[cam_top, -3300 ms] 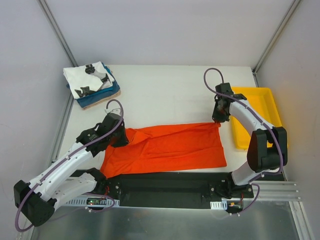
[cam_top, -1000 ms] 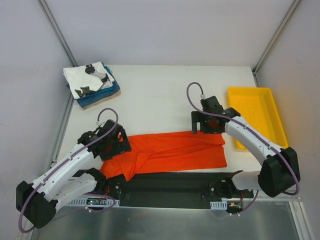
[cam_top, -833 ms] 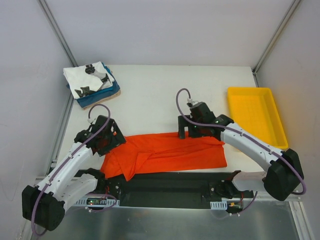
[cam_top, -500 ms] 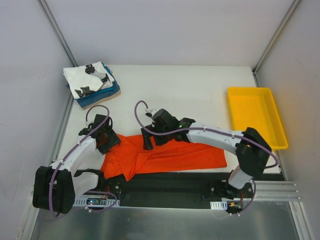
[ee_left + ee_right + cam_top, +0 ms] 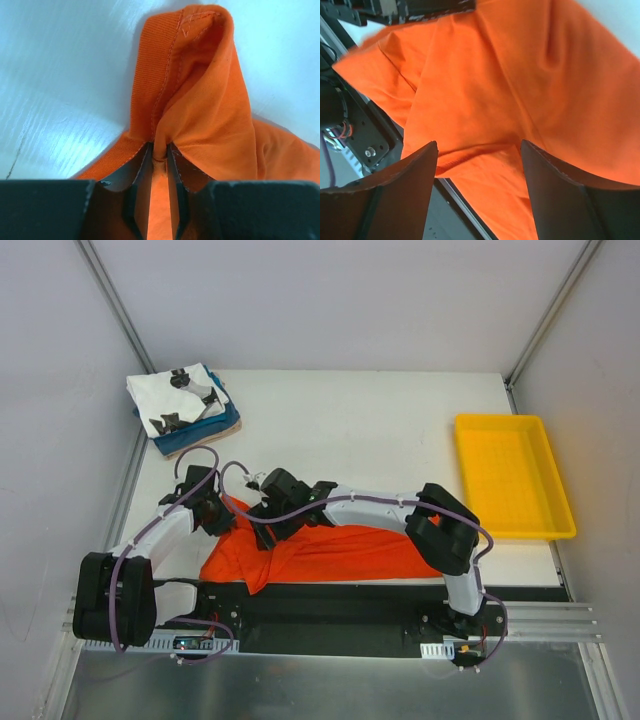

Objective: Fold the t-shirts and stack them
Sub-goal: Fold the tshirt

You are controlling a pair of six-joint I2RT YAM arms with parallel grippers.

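White table (image 5: 380, 430): I count one orange tee (image 5: 340, 552), fold clenched between left gripper (image 5: 160, 151) jaws; right gripper (image 5: 479, 145) jaws spread over it.

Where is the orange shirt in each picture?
Top view: the orange shirt lies spread along the near edge of the table, bunched only at its left end.
Left wrist view: it fills the middle, with a fold pinched in the left gripper.
Right wrist view: it fills almost the whole picture.
Shared landmark: the white table shows beside the shirt in all three.
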